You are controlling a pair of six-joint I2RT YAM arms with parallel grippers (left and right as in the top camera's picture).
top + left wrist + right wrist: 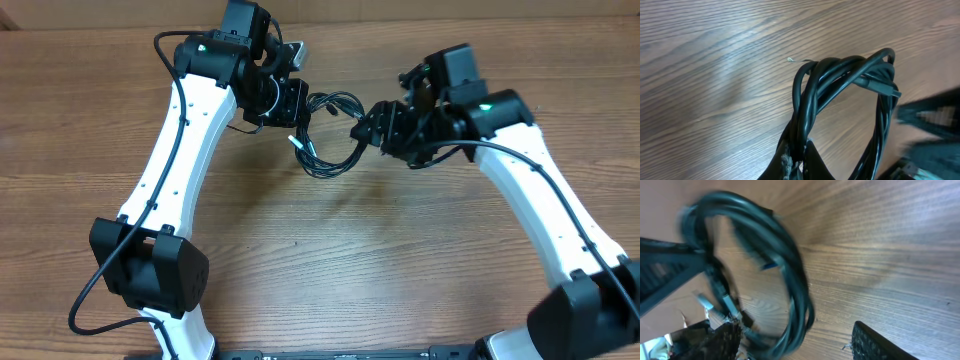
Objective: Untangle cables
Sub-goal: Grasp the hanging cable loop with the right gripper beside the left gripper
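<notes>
The cables point(337, 163) are a bunch of thin black cords looped in one coil, hanging between my two grippers above the wooden table. My left gripper point(297, 104) is shut on the coil's left side. In the left wrist view its fingers point(801, 159) pinch several strands of the cables point(840, 75). My right gripper point(372, 126) is at the coil's right side. In the right wrist view its fingers point(795, 342) are wide apart, and the cables point(792, 270) loop down between them, blurred. Small silvery plug tips point(725, 302) show near its left finger.
The wooden table point(380, 260) runs under both arms. The white left arm point(180, 150) and the white right arm point(550, 210) flank the coil, each with its own thicker black wire.
</notes>
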